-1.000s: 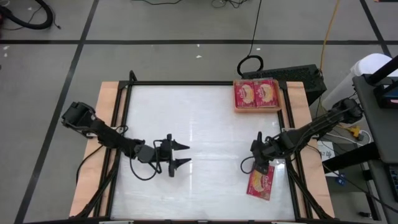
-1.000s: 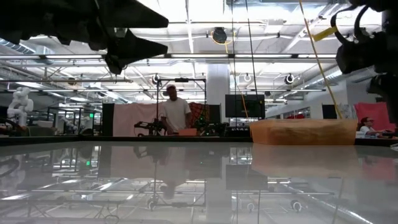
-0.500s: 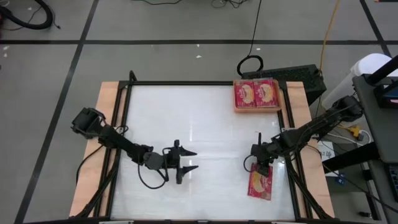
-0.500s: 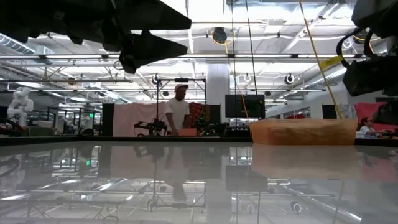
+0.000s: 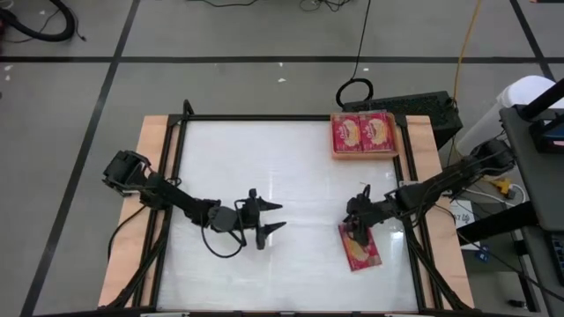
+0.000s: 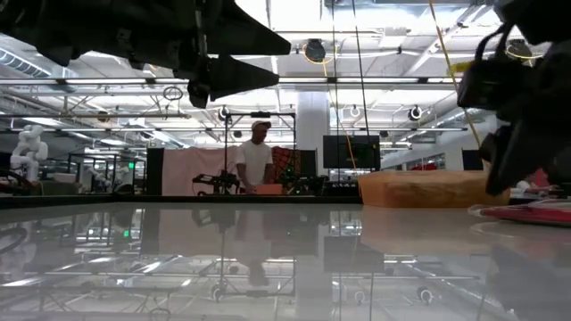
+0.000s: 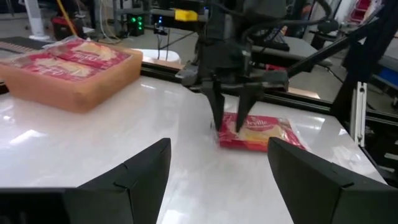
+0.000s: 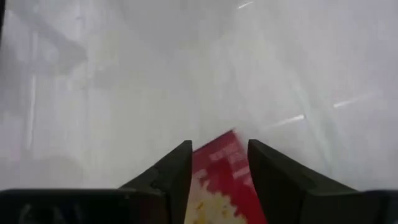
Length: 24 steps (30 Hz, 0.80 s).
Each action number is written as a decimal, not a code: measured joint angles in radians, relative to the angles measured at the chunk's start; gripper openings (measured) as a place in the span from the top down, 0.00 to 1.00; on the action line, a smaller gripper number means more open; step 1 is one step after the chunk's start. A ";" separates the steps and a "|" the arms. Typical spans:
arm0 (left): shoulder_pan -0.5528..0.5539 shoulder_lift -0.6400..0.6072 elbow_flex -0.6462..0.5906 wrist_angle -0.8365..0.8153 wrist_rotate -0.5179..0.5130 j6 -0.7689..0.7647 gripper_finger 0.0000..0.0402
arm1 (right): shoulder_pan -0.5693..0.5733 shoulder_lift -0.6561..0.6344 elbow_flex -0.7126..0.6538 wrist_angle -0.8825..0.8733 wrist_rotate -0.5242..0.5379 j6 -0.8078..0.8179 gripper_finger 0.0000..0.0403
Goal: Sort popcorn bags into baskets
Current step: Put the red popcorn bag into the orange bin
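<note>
On the left, the left arm reaches in from the table's wooden edge, low and stretched toward the middle of the white table (image 5: 291, 167). Its left gripper (image 5: 271, 219) hovers near the table's centre, fingers spread wide and holding nothing.

Right of centre, a red popcorn bag (image 5: 359, 247) lies flat on the tabletop, its popcorn picture facing up. Lettering in the left wrist view partly shows and seems to end in "ville"; the rest cannot be read. The right arm comes in from the right edge, bent down over the bag. Its right gripper (image 5: 356, 225) points downward with its fingers straddling the bag's far end, part-way apart; I cannot tell whether they are pinching it.

At the far right corner sits the orange basket (image 5: 365, 155), with two more popcorn bags (image 5: 363, 133) lying side by side inside it.
</note>
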 joint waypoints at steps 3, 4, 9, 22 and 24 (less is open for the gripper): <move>-0.001 0.000 0.000 -0.005 0.002 0.011 0.33 | -0.011 -0.028 0.043 -0.091 -0.003 0.012 0.64; -0.001 0.000 0.000 -0.007 0.004 0.019 0.33 | -0.013 -0.038 0.066 -0.148 -0.005 0.030 0.64; -0.001 0.000 0.000 -0.013 0.003 0.018 0.33 | -0.023 -0.082 0.146 -0.491 -0.011 0.236 0.63; -0.003 0.000 0.000 -0.032 0.003 0.020 0.33 | -0.009 -0.107 0.037 -0.458 -0.066 0.433 0.50; -0.003 0.000 0.000 -0.038 0.003 0.022 0.33 | -0.009 -0.106 -0.016 -0.357 -0.071 0.430 0.50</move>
